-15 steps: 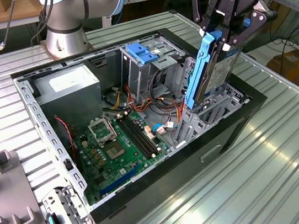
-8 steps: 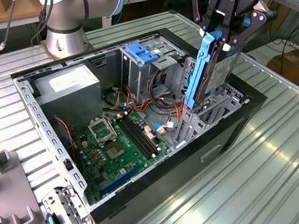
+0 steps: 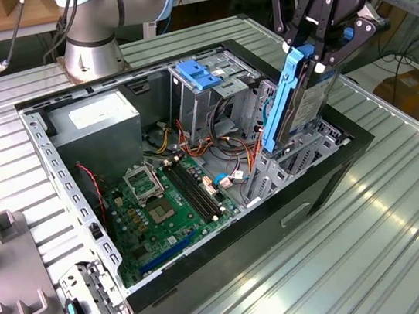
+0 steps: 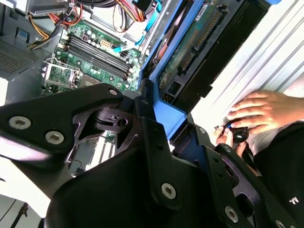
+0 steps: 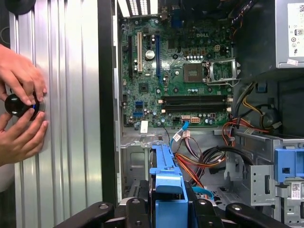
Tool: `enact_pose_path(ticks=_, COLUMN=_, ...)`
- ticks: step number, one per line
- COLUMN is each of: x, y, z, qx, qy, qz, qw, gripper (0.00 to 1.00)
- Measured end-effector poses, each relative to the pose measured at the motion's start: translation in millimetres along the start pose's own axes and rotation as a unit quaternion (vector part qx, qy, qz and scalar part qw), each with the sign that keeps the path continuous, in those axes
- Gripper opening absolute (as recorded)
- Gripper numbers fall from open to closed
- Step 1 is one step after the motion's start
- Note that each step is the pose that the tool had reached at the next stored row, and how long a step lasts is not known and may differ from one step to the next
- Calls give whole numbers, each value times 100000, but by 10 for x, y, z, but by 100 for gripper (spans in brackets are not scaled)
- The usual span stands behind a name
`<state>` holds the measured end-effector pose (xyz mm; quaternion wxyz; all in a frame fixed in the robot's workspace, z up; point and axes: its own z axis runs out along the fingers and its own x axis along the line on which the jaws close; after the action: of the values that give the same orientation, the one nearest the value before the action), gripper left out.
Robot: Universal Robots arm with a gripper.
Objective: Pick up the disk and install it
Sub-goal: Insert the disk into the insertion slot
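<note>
The pincer [image 3: 316, 58] is clamped on the upper end of the disk [image 3: 310, 104]. It holds the disk on edge and about upright, with the lower end dipping toward the metal drive bay [image 3: 303, 158] at the corner of the open computer case [image 3: 233, 271] on the exterior view's right. I cannot tell whether the lower end touches the bay yet.

By the look of it the disk is a stiff metal block, fairly heavy for its size, that will not bend in the grip. It probably takes knocks badly. The second wrist view shows a bare circuit board and connector on one face, so the flat metal sides near the end are the safer place to squeeze. The blue plastic rails look thin and may flex or slip if pinched alone.

The arm's wrist comes down from above over the case's edge, and its base [image 3: 92, 41] stands on the tabletop [image 3: 395, 256] behind the case. A person's hands [image 5: 21, 109] rest on the tabletop beside the case, around a small black object [image 5: 16, 104].
</note>
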<state>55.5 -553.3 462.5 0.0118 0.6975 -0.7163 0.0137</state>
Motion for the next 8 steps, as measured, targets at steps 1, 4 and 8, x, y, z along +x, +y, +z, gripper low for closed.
enact_pose_path(ticks=1, x=0, y=-8, z=8, qx=-1, qy=1, qz=4, qw=100000, gripper=37)
enact_pose_path(ticks=4, x=-2, y=-30, z=34, qx=-3, qy=9, qz=5, qw=100000, gripper=37)
enact_pose_path(ticks=8, x=-3, y=-46, z=57, qx=-18, qy=-2, qz=28, qw=100000, gripper=37)
